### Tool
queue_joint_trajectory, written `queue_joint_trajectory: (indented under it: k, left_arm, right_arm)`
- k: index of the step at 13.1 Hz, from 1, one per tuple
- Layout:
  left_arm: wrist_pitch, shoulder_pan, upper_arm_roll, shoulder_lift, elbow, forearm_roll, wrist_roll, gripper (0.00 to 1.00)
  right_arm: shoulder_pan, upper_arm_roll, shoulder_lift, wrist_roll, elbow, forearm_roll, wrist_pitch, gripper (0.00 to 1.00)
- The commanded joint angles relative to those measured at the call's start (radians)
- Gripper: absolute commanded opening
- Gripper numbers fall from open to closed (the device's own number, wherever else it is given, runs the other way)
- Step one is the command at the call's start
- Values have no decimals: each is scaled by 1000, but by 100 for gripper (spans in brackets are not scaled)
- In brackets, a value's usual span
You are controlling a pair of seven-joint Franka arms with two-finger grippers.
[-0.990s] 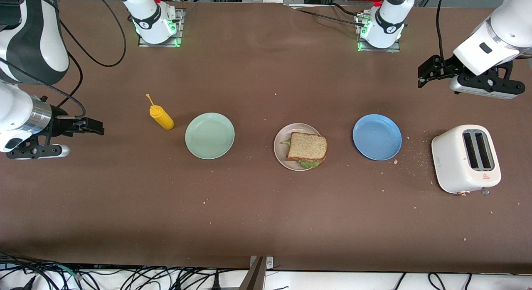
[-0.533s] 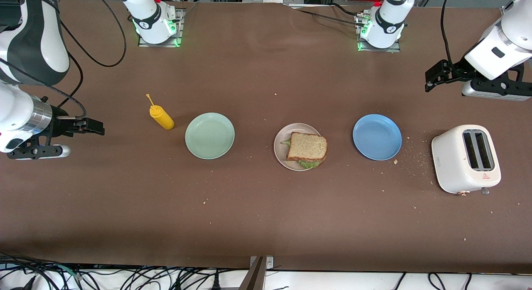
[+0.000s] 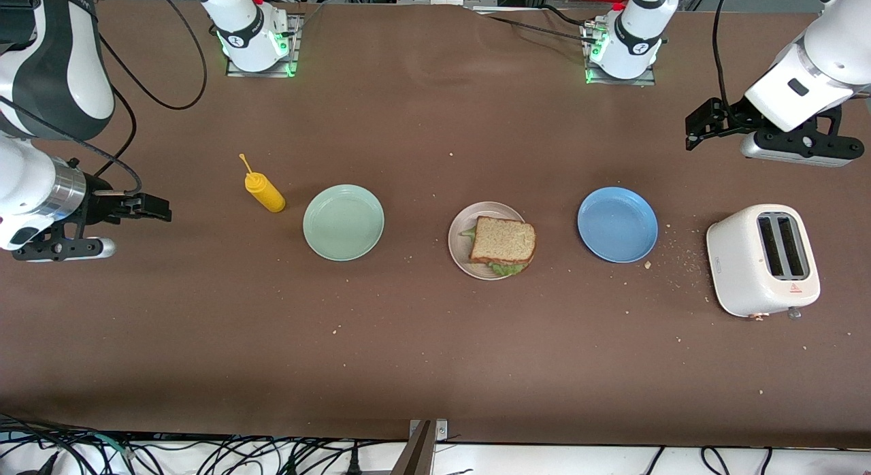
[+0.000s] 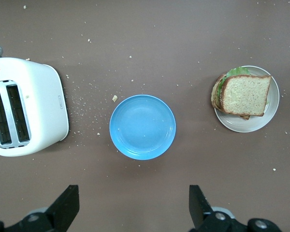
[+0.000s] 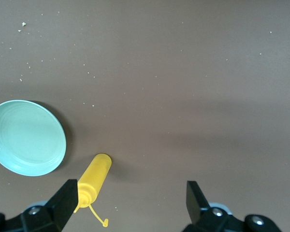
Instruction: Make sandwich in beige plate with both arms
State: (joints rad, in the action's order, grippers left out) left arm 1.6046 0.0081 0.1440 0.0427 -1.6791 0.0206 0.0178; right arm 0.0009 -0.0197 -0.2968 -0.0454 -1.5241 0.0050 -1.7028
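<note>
Sandwich (image 3: 503, 242) sits finished on the beige plate (image 3: 460, 250), mid-counter between the mint-green plate (image 3: 343, 222) and the blue plate (image 3: 617, 224). The front view alone shows both arms drawn back to the counter's (image 3: 435, 366) ends, each hand empty and up in the air. The left hand (image 3: 694, 128) hangs with fingers spread apart; its wrist view looks down past the fingers (image 4: 199, 205) at the blue plate, the white toaster (image 4: 26, 113) and lettuce peeking from under the bread. The right hand (image 3: 158, 208) waits with fingers apart too; its wrist view shows the yellow squeeze bottle (image 5: 93, 181) lying just under one finger (image 5: 65, 200), beside the mint-green plate.
</note>
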Motion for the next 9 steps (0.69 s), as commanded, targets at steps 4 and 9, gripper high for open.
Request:
queue_joint_trajectory:
  k: [4, 9]
  left_arm:
    - [1, -13, -15, -12, 7, -11, 10, 100]
    - [-5, -11, -12, -27, 24, -11, 11, 100]
  right_arm:
    - [-10, -14, 8, 12, -16, -8, -15, 99]
    - [-12, -12, 8, 12, -16, -8, -18, 99]
